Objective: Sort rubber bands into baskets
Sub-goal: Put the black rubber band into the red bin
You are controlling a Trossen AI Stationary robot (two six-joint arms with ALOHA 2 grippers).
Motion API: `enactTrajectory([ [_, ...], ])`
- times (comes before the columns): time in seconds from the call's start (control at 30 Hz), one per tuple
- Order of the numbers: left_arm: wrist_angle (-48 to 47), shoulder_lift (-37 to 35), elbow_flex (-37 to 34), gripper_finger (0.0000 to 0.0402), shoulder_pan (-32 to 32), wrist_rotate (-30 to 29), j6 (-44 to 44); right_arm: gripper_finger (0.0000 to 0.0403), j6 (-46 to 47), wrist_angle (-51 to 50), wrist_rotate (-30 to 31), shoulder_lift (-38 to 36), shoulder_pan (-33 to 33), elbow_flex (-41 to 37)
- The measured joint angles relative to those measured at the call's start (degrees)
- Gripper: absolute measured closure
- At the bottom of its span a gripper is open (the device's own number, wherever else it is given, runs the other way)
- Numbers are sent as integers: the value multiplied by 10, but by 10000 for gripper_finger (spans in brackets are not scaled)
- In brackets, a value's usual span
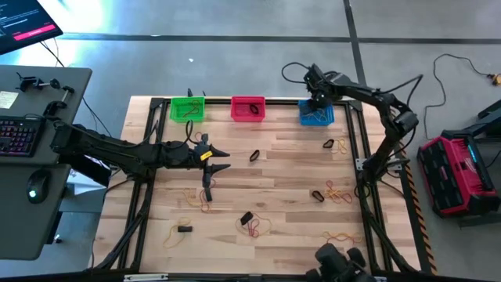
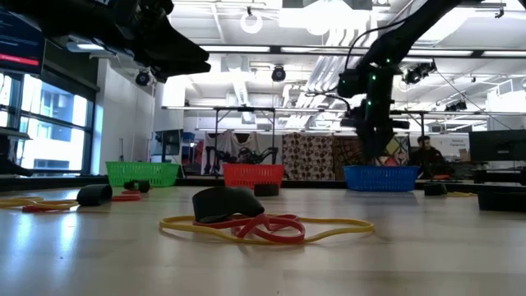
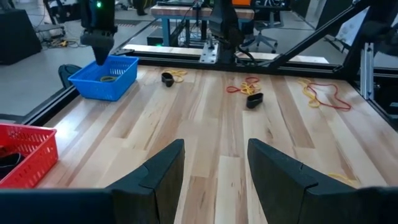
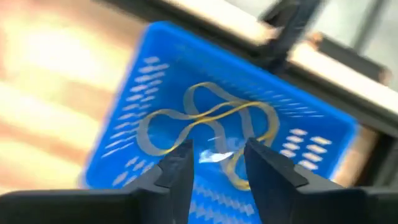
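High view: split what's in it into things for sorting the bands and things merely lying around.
For the job:
- green basket
- red basket
- blue basket, under the right gripper
- rubber bands scattered over the table

Lying about:
- keyboard and mouse on the side desk
- red case on the floor

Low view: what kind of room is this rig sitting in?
Probably a robotics lab or workshop: an open ceiling with lights and pipes, another work frame behind the baskets, and a person seated at the far right. The high view shows a keyboard desk beside the table.
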Motion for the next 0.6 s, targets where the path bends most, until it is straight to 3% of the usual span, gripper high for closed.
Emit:
enactTrajectory([
  [0.1,0,0,0,231,0,-11,1,293,-31,-16,-33,-2,14,14],
  [0.3,-13,0,0,231,0,-16,0,393,-94,-14,-54,-5,68,13],
  [0.6,-15,0,0,231,0,-16,0,399,-136,57,-63,-59,167,6],
])
